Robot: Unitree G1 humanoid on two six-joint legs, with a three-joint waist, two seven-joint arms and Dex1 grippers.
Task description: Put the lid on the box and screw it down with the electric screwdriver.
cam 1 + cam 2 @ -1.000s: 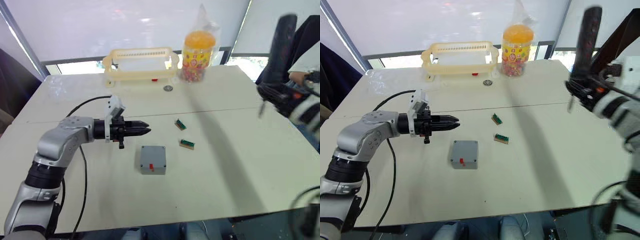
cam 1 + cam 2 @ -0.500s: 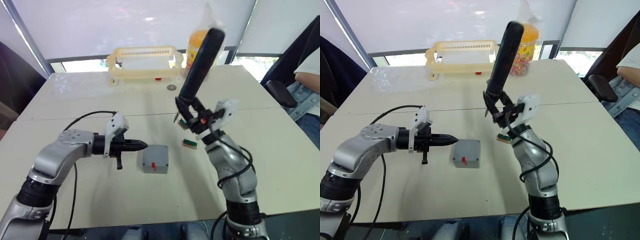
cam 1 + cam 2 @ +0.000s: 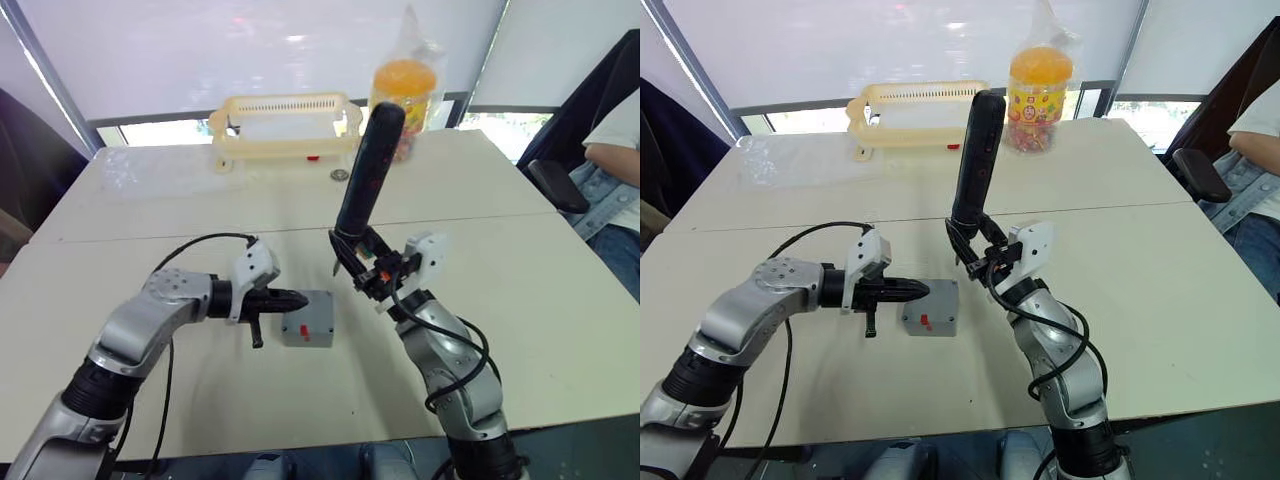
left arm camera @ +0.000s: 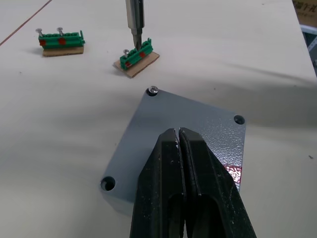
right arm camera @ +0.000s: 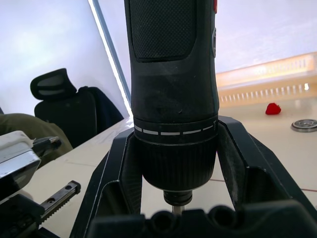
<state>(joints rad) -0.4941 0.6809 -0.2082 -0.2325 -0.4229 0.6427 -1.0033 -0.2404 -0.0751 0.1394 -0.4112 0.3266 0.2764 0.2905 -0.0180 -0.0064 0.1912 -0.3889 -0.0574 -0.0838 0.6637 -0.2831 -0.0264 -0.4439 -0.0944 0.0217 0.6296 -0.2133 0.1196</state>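
Observation:
The grey box point(image 3: 309, 319) sits mid-table, a red mark on its side. The lid point(image 4: 190, 130) lies on top of it, with a screw point(image 4: 153, 90) in one corner hole and other corner holes bare. My left gripper point(image 3: 298, 298) is shut and holds nothing, its tips over the lid's middle. My right gripper point(image 3: 354, 256) is shut on the black electric screwdriver point(image 3: 366, 168), held nearly upright just right of the box. In the left wrist view its bit point(image 4: 135, 26) points down onto a green screw strip point(image 4: 136, 54).
A second green screw strip point(image 4: 61, 40) lies beyond the first. At the table's back stand a cream basket point(image 3: 284, 124), a jar of orange sweets point(image 3: 400, 92) and a small metal ring point(image 3: 339, 175). A person point(image 3: 616, 150) sits at the right.
My right arm swung in from the right with the screwdriver and lowered it beside the box. My left gripper came down over the box.

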